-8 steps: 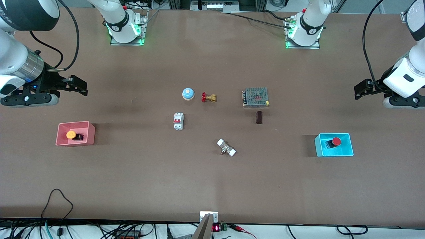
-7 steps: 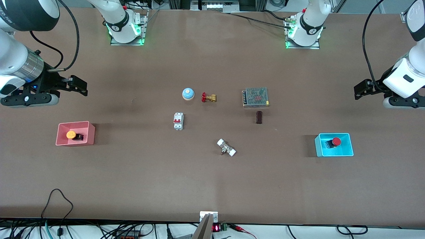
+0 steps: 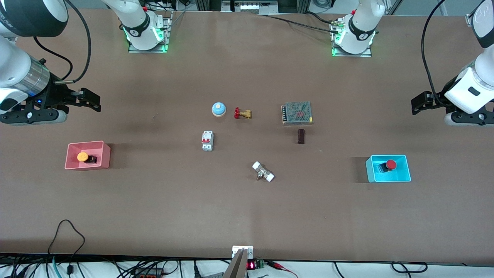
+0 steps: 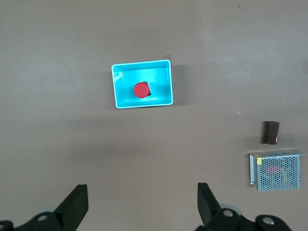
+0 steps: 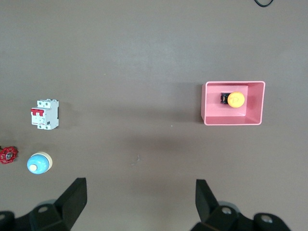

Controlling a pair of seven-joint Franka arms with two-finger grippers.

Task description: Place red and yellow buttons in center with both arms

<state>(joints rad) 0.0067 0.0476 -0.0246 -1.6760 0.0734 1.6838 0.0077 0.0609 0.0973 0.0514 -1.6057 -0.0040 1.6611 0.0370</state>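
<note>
The yellow button (image 3: 82, 156) lies on its side in the pink tray (image 3: 101, 156) toward the right arm's end of the table. The right wrist view shows the yellow button (image 5: 236, 99) in the pink tray (image 5: 233, 122) too. The red button (image 3: 391, 165) lies in the cyan tray (image 3: 386, 178) toward the left arm's end, and the left wrist view shows the red button (image 4: 141, 90) in the cyan tray (image 4: 144, 105). My right gripper (image 3: 32, 116) (image 5: 141, 187) hangs open and empty, high over bare table beside the pink tray. My left gripper (image 3: 469, 117) (image 4: 143, 192) hangs open and empty, high over bare table beside the cyan tray.
In the middle of the brown table stand a blue dome bell (image 3: 218, 109), a brass valve with a red handle (image 3: 242, 113), a white circuit breaker (image 3: 207, 140), a mesh power supply (image 3: 296, 112), a small dark block (image 3: 301, 136) and a white-ended fitting (image 3: 263, 172).
</note>
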